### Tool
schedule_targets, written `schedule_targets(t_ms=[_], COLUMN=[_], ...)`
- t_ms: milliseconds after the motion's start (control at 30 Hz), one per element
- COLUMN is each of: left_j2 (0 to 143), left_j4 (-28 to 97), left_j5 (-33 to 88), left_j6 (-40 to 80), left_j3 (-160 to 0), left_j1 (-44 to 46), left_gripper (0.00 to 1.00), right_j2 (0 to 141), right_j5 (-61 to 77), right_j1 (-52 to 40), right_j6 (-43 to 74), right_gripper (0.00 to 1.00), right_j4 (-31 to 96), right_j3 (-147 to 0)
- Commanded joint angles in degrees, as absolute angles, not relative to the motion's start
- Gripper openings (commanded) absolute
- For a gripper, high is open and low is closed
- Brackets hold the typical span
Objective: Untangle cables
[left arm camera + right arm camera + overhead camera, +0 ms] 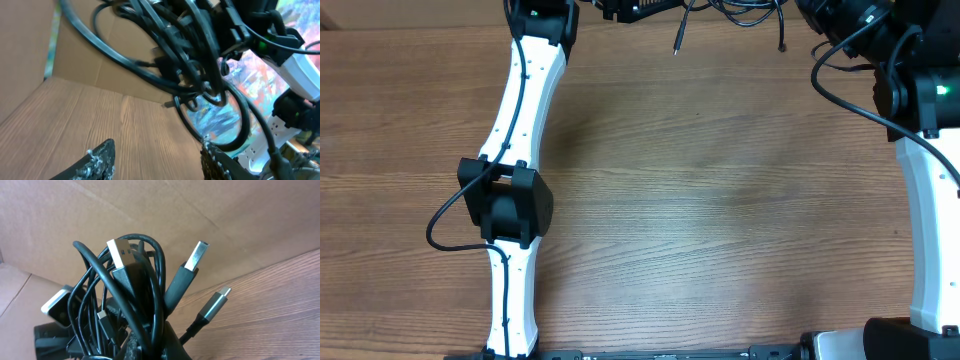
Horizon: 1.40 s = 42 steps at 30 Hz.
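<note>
Clamping hard, the right fingers (175, 347) are shut on the cables (145, 295), and you can barely see them under that knot of black wire. Straight out of the grip the bundle fans upward: one flat silver plug (120, 255) stands at the top, a second flat plug (197, 255) leans out to its right, and a slim little tip (220, 297) pokes out lower down over the wood. Loops of thin wire wrap around the thicker strands, all tangled in one clump.

Over on the other side, the left fingers (100, 161) stand apart, with bare wood showing in the gap between them and nothing gripped. From the left wrist camera the tangle hangs above and beyond them, and one loop sags down close to the right-hand finger; whether it touches I cannot tell.

From overhead, the clump sits at the far edge of the surface (720, 200), mostly cut off by the frame, with two loose ends (676, 45) dangling into view well apart from each other. Brown cardboard (200, 210) stands behind it all. The left arm (515, 120) stretches the full depth of the surface towards that far edge, while the right arm (920, 200) runs up the right side, a green light glowing near its top.
</note>
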State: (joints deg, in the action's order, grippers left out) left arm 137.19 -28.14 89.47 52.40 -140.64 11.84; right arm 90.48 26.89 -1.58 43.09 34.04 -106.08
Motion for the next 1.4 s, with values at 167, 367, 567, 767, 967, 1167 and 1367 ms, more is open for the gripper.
schedule_targets(t_ms=[167,367,567,767,967,1167,1367], left_j2=[138.0,138.0,138.0,138.0,138.0,138.2,138.2], left_j4=[-45.5,-53.4,-53.4,-53.2,-52.4,-48.7,-48.0], left_j5=[90.5,90.5,90.5,90.5,90.5,90.5,90.5], left_j6=[67.1,73.5,73.3,71.7,69.6,65.9,64.3], left_j3=[-141.4,-141.4,-141.4,-141.4,-141.4,-141.4,-141.4], left_j1=[12.4,12.3,12.4,13.2,13.2,13.1,13.0], left_gripper=[0.56,0.56,0.56,0.56,0.56,0.56,0.56], right_j2=[89.0,89.0,89.0,89.0,89.0,89.0,89.0], right_j5=[22.3,21.5,22.3,23.2,25.5,25.8,27.0], right_j1=[-1.5,-1.4,-1.5,-1.6,-1.5,-1.6,-1.6], right_j6=[43.1,43.1,43.1,43.1,43.1,43.1,43.3], right_gripper=[0.04,0.04,0.04,0.04,0.04,0.04,0.04], right_j4=[32.9,31.7,31.6,31.7,31.7,31.8,31.5], right_j3=[-107.7,-107.7,-107.7,-107.7,-107.7,-107.7,-107.7])
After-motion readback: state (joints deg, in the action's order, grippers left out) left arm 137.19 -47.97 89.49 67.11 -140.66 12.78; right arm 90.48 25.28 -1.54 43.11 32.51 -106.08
